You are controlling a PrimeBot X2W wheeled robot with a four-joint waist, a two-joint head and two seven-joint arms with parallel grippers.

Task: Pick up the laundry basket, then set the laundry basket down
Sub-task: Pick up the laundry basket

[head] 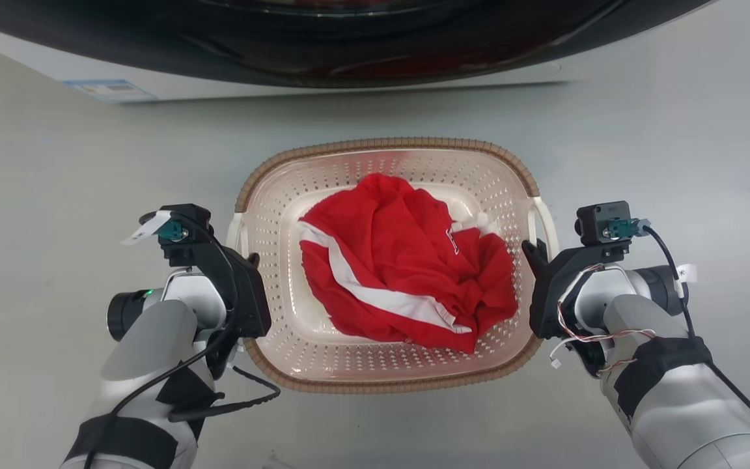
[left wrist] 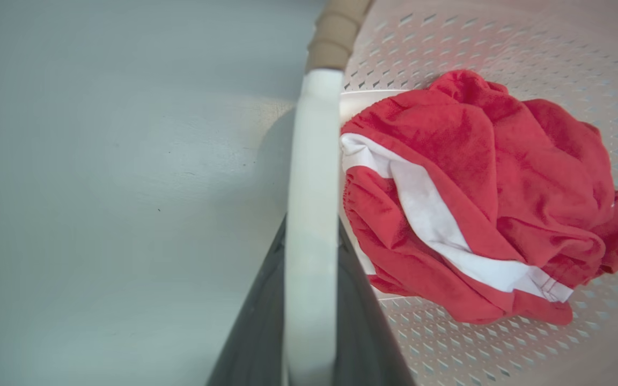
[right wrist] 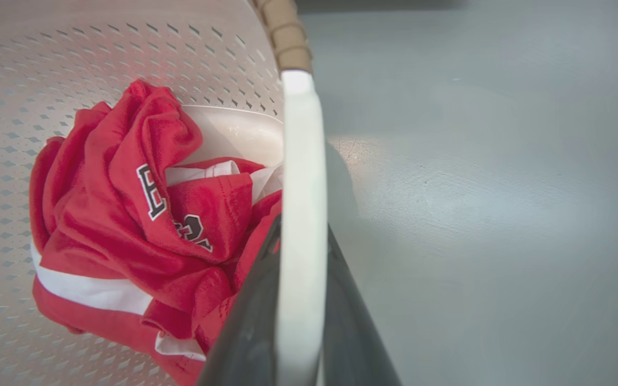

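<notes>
The laundry basket (head: 388,384), holding a red shirt (head: 401,267), is seen before the washer (head: 349,52); its side handles (head: 546,218) are pinched by the left gripper (head: 254,260) and the right gripper (head: 531,251).

The dark fingers (left wrist: 255,332) of the left gripper (left wrist: 309,241) look like smooth, faintly shiny plastic. The white handle (left wrist: 309,161) pinched between them is satin-smooth plastic, as is the one in the right gripper (right wrist: 301,236). Inward of both grippers the laundry basket (head: 284,202) is cream perforated plastic with a soft sheen and a brown, ribbed, woven-look rim (head: 388,142). It holds crumpled matt red cloth (head: 401,260) with white bands, and outward of each gripper the grey floor (head: 56,195) looks smooth, dull and lightly scuffed.
</notes>
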